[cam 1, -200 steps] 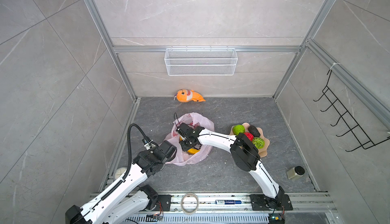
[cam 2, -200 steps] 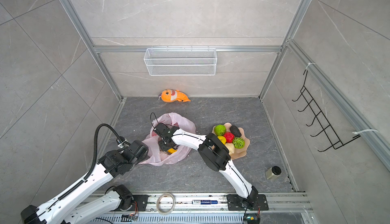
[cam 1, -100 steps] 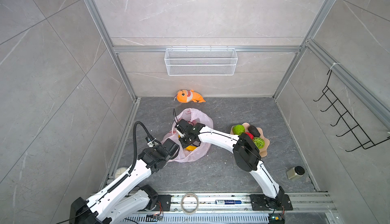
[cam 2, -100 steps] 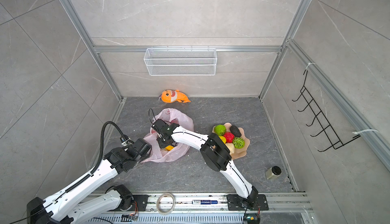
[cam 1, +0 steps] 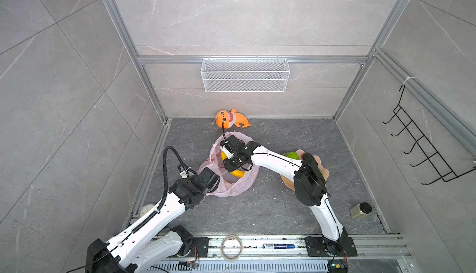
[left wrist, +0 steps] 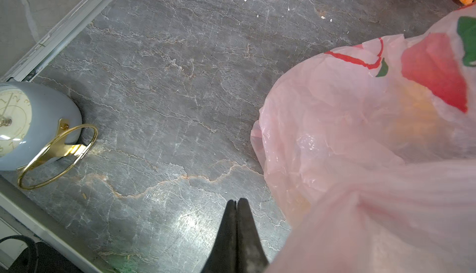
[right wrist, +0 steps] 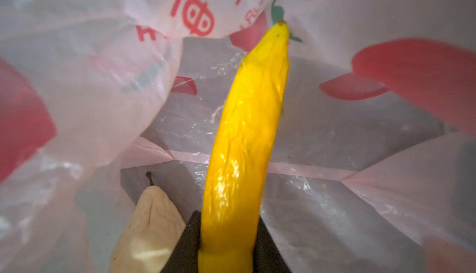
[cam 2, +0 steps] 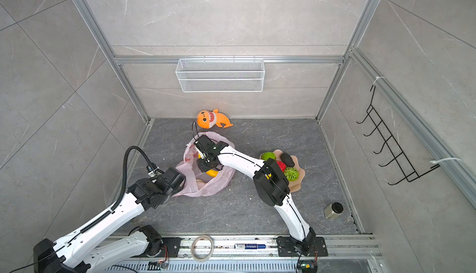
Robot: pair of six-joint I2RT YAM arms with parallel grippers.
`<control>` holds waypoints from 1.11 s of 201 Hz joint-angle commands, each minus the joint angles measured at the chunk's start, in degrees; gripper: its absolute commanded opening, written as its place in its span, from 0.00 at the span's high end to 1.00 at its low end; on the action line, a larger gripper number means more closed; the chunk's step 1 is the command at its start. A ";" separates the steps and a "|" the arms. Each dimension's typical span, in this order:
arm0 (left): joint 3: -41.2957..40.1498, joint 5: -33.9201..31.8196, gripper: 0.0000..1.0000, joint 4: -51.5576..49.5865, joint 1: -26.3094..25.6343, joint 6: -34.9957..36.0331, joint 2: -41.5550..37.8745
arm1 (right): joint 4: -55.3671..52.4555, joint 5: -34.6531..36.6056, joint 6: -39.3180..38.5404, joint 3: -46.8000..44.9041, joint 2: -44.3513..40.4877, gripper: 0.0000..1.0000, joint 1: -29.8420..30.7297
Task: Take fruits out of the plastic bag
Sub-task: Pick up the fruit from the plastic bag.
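Both of our arms have moved a little toward the back wall since a second ago, and the bag has shifted that way with them.

Our right gripper (right wrist: 226, 217) is deep inside the plastic bag (right wrist: 77, 78). Its two black fingers (right wrist: 189, 233) are clamped on the middle of the yellow banana (right wrist: 247, 130), one on each side. The banana points away from the wrist camera, with its tip near the red print. Just beside the gripper a beige pear (right wrist: 149, 220) with a small brown stem lies on the bag's bottom.

Our left gripper (left wrist: 236, 203) is pressed together, with nothing between its tips. It hangs above the gray floor (left wrist: 167, 91), and the pink bag film lies just beside it. We cannot tell if it grips the bag farther back.

In both top views the bag sits open on the floor (cam 1: 242, 184) (cam 2: 216, 184), and a bit of banana shows inside (cam 1: 238, 173).

Well apart from the bag, the peach plate (cam 2: 300, 179) holds a bumpy green ball (cam 2: 291, 173), a red fruit (cam 2: 282, 166), a dark avocado (cam 2: 286, 159) and a smooth green fruit (cam 2: 268, 156). An orange plush shark (cam 1: 231, 118) lies by the back wall.
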 commanded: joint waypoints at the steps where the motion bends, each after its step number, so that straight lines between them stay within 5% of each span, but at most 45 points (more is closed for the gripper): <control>1: 1.36 -2.11 1.00 -1.61 0.28 -1.19 -0.79 | -0.77 -1.97 -1.45 -1.47 -3.86 0.77 -0.60; 223: 0.74 1.23 1.00 7.14 0.23 1.97 1.49 | 5.58 -22.17 6.04 3.97 -13.33 0.75 -2.21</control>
